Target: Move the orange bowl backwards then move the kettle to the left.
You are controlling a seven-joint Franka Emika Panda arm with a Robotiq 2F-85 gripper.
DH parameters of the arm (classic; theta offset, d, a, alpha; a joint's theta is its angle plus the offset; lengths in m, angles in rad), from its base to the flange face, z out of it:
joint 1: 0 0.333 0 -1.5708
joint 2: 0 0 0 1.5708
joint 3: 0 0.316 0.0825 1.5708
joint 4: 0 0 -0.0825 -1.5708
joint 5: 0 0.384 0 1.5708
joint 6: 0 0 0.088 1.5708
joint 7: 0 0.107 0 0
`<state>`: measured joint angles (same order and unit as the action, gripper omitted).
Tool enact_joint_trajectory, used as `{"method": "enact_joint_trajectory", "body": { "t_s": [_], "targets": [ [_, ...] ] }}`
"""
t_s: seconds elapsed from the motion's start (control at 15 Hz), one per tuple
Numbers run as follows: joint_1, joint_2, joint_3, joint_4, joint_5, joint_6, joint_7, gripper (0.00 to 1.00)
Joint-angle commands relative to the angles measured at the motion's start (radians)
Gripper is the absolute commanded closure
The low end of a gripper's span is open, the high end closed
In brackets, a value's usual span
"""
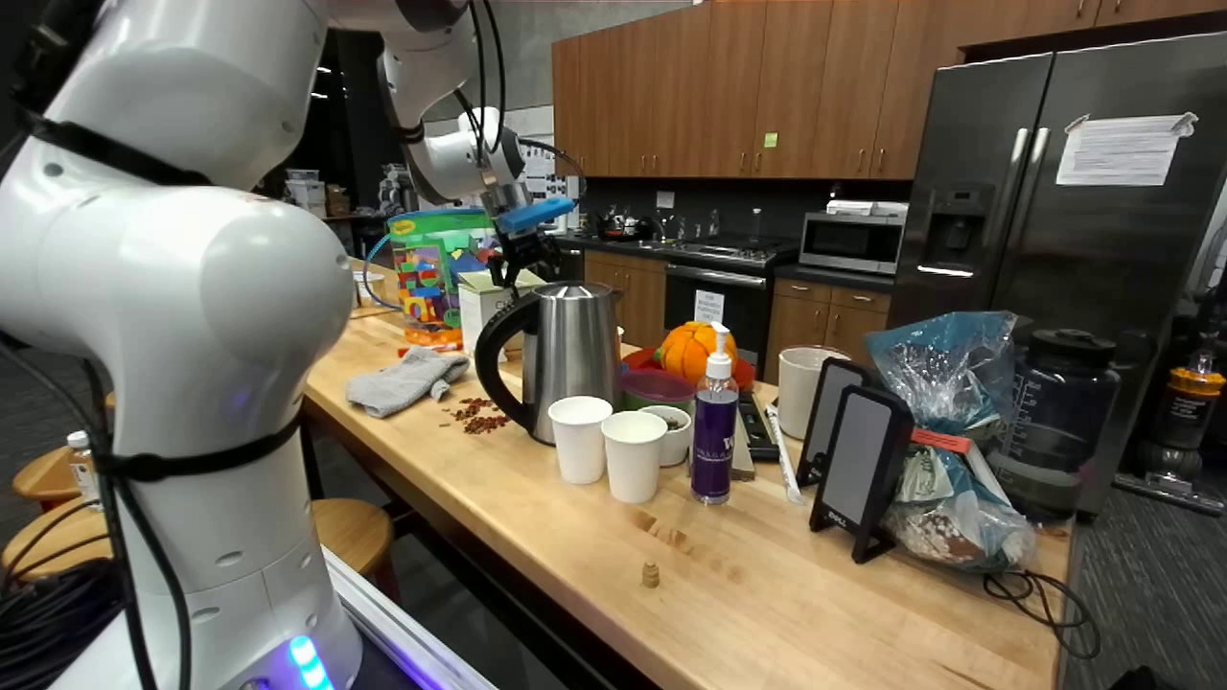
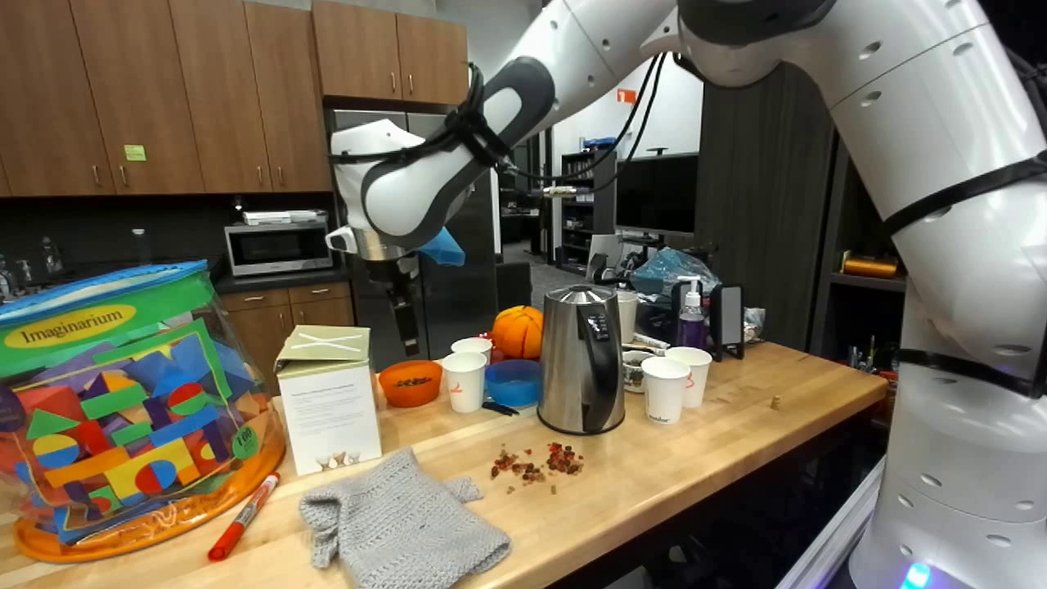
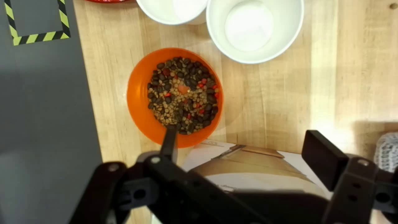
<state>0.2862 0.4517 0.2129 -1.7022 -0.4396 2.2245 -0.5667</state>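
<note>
The orange bowl (image 2: 409, 394), partly filled with seeds and beans, stands near the far table edge beside a white box. It also shows in the wrist view (image 3: 136, 90), and the kettle hides it in an exterior view. My gripper (image 2: 406, 331) hangs above the bowl and box, pointing down. In the wrist view the gripper (image 3: 243, 137) is open and empty; its left fingertip overlaps the bowl's rim in the picture, but it is above it. The tall steel kettle (image 1: 578, 355) with a dark handle stands upright on the table; it also shows in the other exterior picture (image 2: 570, 360).
The white box (image 2: 331, 409) stands beside the bowl. White cups (image 2: 467, 384) and a blue bowl (image 2: 514, 383) stand between bowl and kettle. A grey cloth (image 2: 401, 523), loose peppercorns (image 2: 536, 465) and a bag of blocks (image 2: 123, 425) lie around. An orange pumpkin (image 1: 692, 353) is behind.
</note>
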Motion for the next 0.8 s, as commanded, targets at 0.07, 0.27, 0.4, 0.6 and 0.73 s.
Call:
{"method": "enact_joint_trajectory", "body": {
  "t_s": [0.07,0.27,0.4,0.6,0.73],
  "targets": [
    [-0.054,-0.217,0.041,-0.214,0.04,0.006,-0.144,0.0],
    [-0.068,-0.324,0.036,-0.298,0.041,-0.01,-0.231,0.0],
    [-0.075,-0.39,0.021,-0.345,0.027,-0.017,-0.247,0.0],
    [-0.095,-0.492,-0.003,-0.421,0.034,-0.014,-0.241,0.0],
    [-0.107,-0.553,-0.022,-0.469,0.032,-0.009,-0.231,0.0]
  ]
}}
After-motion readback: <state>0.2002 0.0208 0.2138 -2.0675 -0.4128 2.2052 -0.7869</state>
